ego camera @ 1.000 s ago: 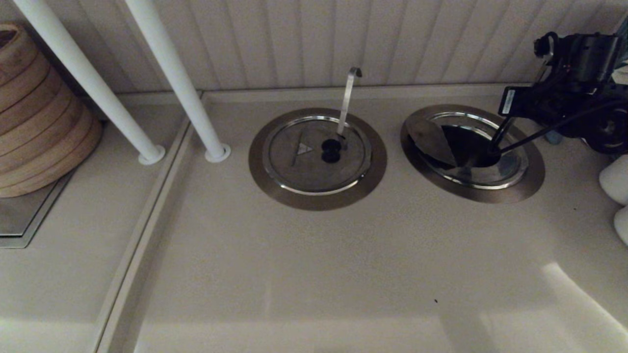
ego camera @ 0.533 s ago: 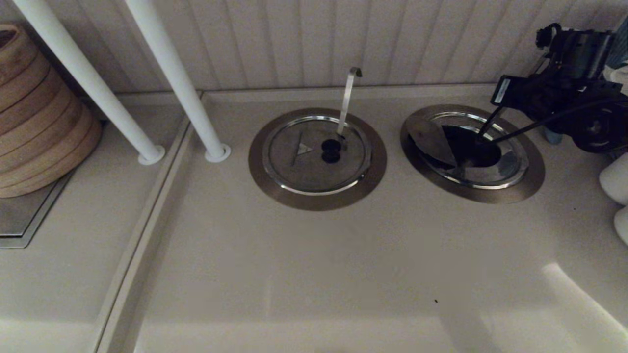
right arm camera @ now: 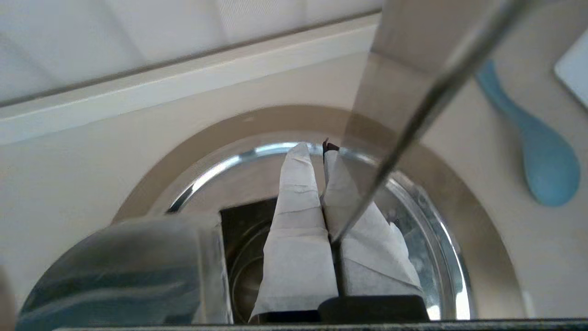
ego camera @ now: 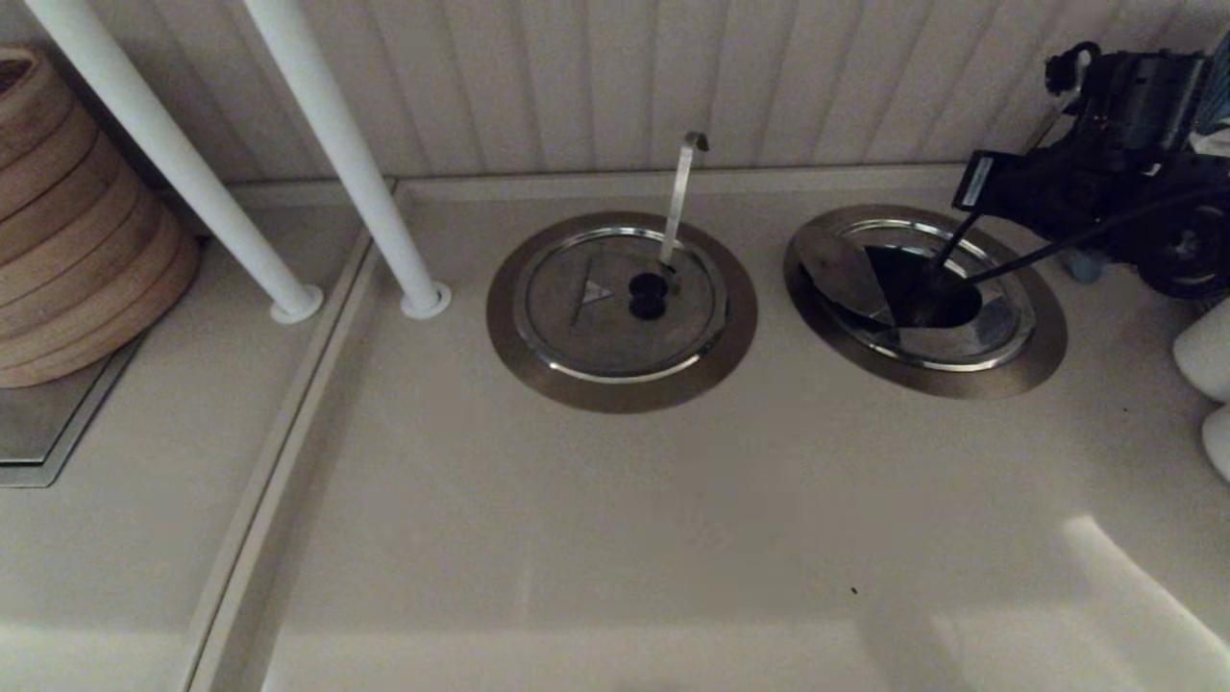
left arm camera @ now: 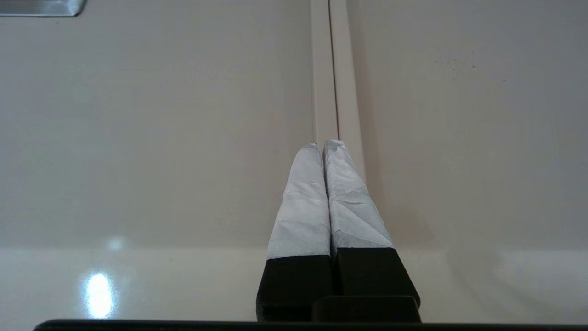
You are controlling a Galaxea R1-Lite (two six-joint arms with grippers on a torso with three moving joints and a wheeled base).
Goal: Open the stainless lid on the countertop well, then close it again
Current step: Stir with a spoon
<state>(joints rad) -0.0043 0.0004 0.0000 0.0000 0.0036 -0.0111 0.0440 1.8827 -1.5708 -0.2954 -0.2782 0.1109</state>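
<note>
The stainless lid (ego camera: pixel 844 274) on the right-hand countertop well (ego camera: pixel 1043 336) is folded open, one half tilted up on the left and the dark hole (ego camera: pixel 922 293) showing. The straight utensil handle (ego camera: pixel 956 248) slants out of the hole. My right gripper (ego camera: pixel 964 197) hovers above the well's far rim, fingers shut on the thin utensil handle. In the right wrist view the raised lid half (right arm camera: pixel 128 266) sits beside the taped fingers (right arm camera: pixel 298 207), and the handle (right arm camera: pixel 413 119) runs in between them. My left gripper (left arm camera: pixel 324 145) is shut over the bare counter, out of the head view.
The twin lid (ego camera: pixel 615 303) lies closed at centre with its hook-tipped handle (ego camera: pixel 680 192). Bamboo steamers (ego camera: pixel 77 231) stand at the far left beside two white poles (ego camera: pixel 336 144). A blue spoon (right arm camera: pixel 542 156) and white objects (ego camera: pixel 1206 351) lie right of the well.
My right arm has risen and shifted slightly left and toward the wall above the well. The lid half stays folded open.
</note>
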